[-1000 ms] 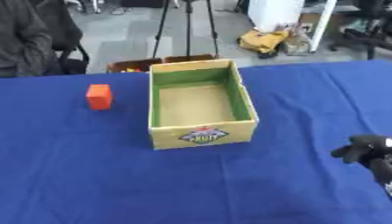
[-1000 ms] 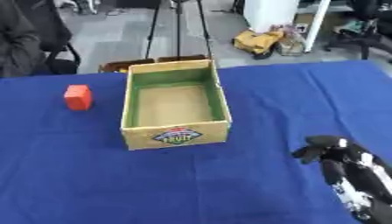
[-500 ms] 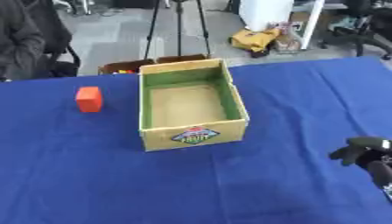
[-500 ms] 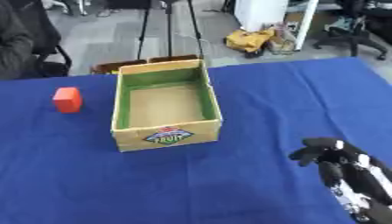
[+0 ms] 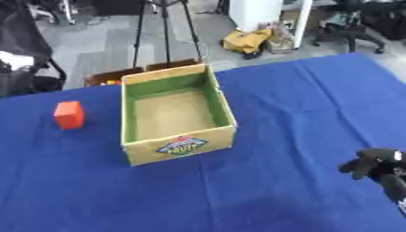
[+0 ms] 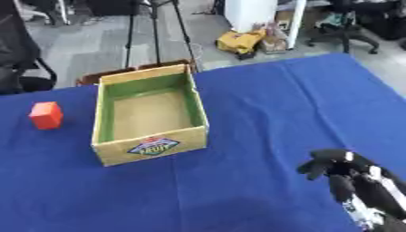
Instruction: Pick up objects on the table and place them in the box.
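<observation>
An open cardboard box [image 5: 177, 116] with a green inner lining and a fruit label on its front stands on the blue table [image 5: 262, 181]; nothing shows inside it. A small red-orange block [image 5: 69, 114] rests upright on the cloth to the box's left. My right hand [image 6: 333, 166] hovers low at the lower right, fingers curled inward and holding nothing, well away from both the box and the block. The left hand does not appear in either view.
Behind the table's far edge are a tripod [image 5: 165, 31], a low crate [image 5: 111, 77] on the floor, a yellow bag [image 5: 247, 41] and office chairs. A dark chair [image 5: 20, 54] stands at far left.
The whole picture has shifted as the head moved, so box and block sit a little differently in frame. My right hand stays at the lower right, curled as before.
</observation>
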Available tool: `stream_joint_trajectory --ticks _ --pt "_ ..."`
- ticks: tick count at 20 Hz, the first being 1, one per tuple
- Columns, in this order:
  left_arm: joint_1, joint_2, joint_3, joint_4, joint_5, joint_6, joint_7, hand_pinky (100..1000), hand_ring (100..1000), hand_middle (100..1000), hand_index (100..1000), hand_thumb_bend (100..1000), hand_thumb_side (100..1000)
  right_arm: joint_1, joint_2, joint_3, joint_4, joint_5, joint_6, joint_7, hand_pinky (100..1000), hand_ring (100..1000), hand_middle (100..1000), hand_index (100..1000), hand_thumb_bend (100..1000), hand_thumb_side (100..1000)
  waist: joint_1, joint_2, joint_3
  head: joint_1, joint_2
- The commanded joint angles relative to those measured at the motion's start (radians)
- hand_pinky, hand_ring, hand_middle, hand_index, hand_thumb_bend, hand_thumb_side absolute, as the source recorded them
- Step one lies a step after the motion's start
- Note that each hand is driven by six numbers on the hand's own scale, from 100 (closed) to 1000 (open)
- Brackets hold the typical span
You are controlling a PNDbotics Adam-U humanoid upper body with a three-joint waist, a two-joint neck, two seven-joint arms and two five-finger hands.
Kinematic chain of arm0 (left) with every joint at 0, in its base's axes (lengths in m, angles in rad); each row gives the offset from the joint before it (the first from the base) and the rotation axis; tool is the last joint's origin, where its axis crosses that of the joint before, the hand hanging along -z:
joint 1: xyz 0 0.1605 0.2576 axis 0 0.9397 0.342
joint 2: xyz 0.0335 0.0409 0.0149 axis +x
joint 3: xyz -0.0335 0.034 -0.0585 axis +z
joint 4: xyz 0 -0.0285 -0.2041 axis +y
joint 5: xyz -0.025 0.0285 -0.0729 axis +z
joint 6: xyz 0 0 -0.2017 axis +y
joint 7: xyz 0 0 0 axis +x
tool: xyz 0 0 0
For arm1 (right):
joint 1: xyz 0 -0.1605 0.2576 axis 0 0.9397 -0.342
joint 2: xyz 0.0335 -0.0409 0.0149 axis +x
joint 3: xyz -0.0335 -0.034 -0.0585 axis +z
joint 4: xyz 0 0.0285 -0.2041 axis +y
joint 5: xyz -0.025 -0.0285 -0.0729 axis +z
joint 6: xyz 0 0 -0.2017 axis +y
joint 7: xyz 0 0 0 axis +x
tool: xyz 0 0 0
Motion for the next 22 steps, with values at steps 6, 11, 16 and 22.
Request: stream_joint_trajectory --ticks 6,11,16,22 --pt "-0.032 0.068 0.05 0.105 -0.19 0.038 0.019 705 822 809 938 743 351 -0.029 -0.009 0.002 -0.018 0.007 0.003 0.011 801 718 545 810 100 505 0.045 0.013 -0.101 0.024 -0.047" --pt "-0.011 0.111 0.071 0.113 -0.229 0.044 -0.02 711 819 815 940 733 415 -0.036 0.004 0.001 -0.01 0.029 0.004 0.008 802 719 543 809 100 522 0.07 0.039 -0.135 0.031 -0.063" --pt "0.016 0.138 0.085 0.119 -0.247 0.039 -0.075 710 804 816 942 738 454 -0.042 0.01 0.002 -0.003 0.042 0.004 0.003 802 719 543 809 100 527 0.081 0.049 -0.13 0.028 -0.064" --pt "0.045 0.143 0.09 0.131 -0.267 0.023 -0.147 711 794 828 955 787 512 -0.042 0.014 0.002 0.001 0.049 0.002 0.003 803 719 542 809 100 532 0.077 0.056 -0.122 0.025 -0.07"
